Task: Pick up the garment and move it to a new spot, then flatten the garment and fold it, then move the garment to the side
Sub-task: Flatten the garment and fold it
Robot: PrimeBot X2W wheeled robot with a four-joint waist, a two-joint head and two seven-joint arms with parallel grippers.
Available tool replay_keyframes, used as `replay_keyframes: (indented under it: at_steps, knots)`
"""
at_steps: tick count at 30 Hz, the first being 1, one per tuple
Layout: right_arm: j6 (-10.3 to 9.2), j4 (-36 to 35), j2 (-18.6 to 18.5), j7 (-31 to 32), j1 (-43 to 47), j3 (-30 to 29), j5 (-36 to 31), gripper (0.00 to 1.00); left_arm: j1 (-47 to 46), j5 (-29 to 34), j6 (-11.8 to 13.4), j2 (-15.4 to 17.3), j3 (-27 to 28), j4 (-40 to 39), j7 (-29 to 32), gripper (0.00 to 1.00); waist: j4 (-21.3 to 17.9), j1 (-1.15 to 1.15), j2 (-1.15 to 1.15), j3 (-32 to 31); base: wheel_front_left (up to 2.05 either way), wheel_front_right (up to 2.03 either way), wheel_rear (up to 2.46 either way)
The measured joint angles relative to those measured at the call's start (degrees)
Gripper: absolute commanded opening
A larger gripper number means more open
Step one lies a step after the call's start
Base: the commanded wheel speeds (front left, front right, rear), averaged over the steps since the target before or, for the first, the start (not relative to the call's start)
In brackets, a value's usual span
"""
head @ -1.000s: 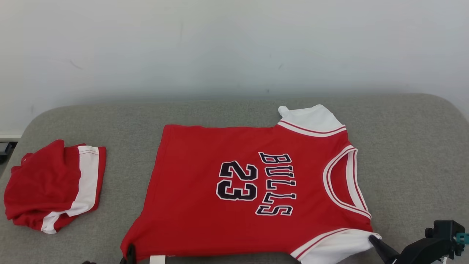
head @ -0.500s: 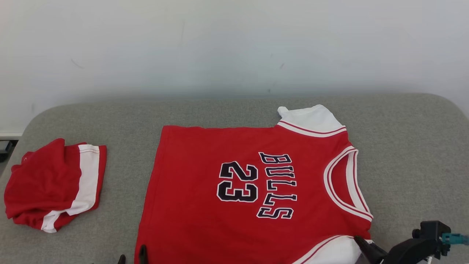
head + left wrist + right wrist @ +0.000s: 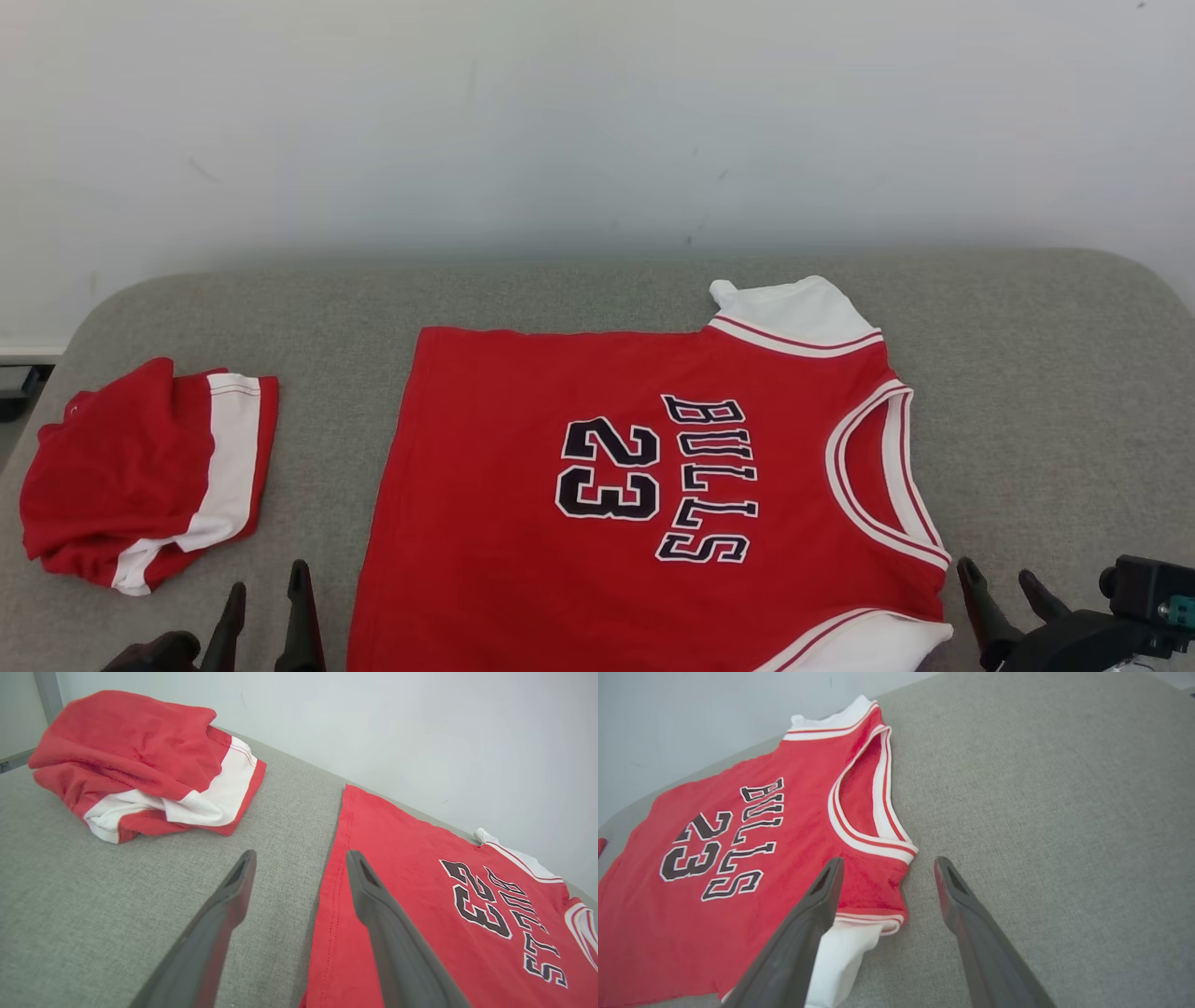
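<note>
The jersey (image 3: 653, 485) lies spread face up on the grey padded surface (image 3: 1046, 392), hem toward the robot's left, collar (image 3: 887, 476) toward its right, number and lettering without visible creases. A second ago both claws were pinched onto its near edge, the left at the hem corner and the right at the near white sleeve (image 3: 868, 644). Now the left claw (image 3: 269, 579) and the right claw (image 3: 995, 571) both stand fully spread and hold nothing. The hem corner that was drawn out leftward has relaxed into a straighter line. The head view has shifted slightly, so the small drift of the whole scene is not a move of the cloth. Judgement: flattening appears complete and folding is the step due. In the left wrist view the left claw (image 3: 300, 856) straddles the hem line, one finger over bare surface, one over red cloth; contact cannot be confirmed. The right claw (image 3: 888, 861) brackets the near shoulder corner likewise. The jersey's near edge runs off the bottom of the head view and cannot be inspected. A bunched red-and-white garment (image 3: 140, 476) sits well apart at the left, near the surface's rounded end. Bare surface lies beyond the collar and behind the far sleeve (image 3: 794, 313), up to the wall (image 3: 597, 121).
</note>
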Motion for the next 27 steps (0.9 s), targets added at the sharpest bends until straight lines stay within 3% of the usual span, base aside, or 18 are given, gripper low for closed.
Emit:
replay_keyframes:
  at_steps: [7, 15, 27]
  knots:
    - [-0.15, -6.91, 1.32, -6.83, -0.01, 3.24, -3.48, 1.0, 2.98, 5.24, 1.1, 1.3, 0.26, -10.91, -0.19, 1.0, -1.15, 0.0, 0.0, -1.34, 0.0, 0.0, 0.0]
    - [0.6, -8.1, 3.27, -12.74, -0.01, 5.32, -5.41, 1.0, 5.47, 10.96, 2.1, 2.12, 0.43, -19.48, -0.2, 1.0, -2.48, 0.0, 0.0, -2.74, 0.0, 0.0, 0.0]
    - [1.6, -6.31, 4.14, -19.06, 0.13, 5.38, -6.31, 1.0, 11.89, 15.59, 2.48, 6.11, -1.19, -22.15, 1.64, 1.0, -3.62, -0.01, 0.0, -4.41, 0.0, 0.0, 0.0]
